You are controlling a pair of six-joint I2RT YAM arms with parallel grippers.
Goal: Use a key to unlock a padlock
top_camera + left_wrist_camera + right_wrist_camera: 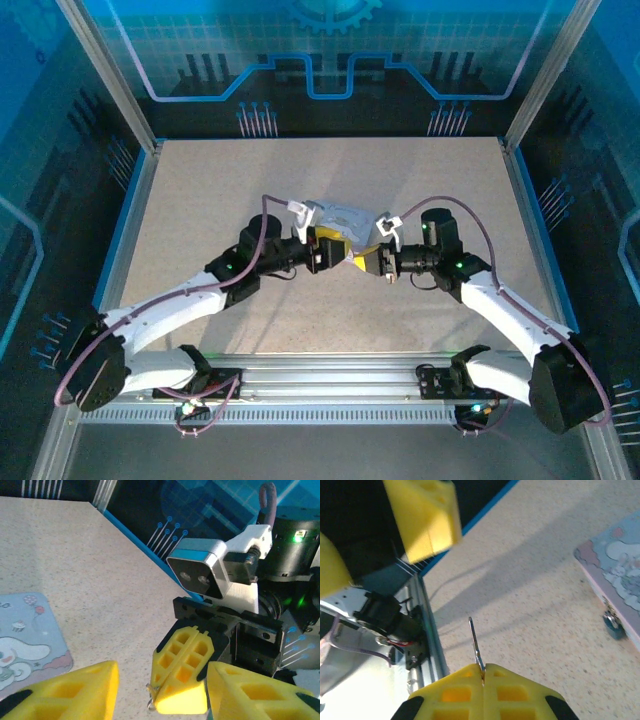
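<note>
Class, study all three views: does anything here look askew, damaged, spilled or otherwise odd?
Nothing looks damaged or spilled. One small oddity: the key, pinched in the shut right gripper, leans slightly off the finger line and is not aimed at the padlock hanging on the tin.

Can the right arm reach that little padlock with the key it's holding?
Probably yes. The right gripper is shut on the key. The padlock sits at the edge of the tin, and bare table lies between them.
</note>
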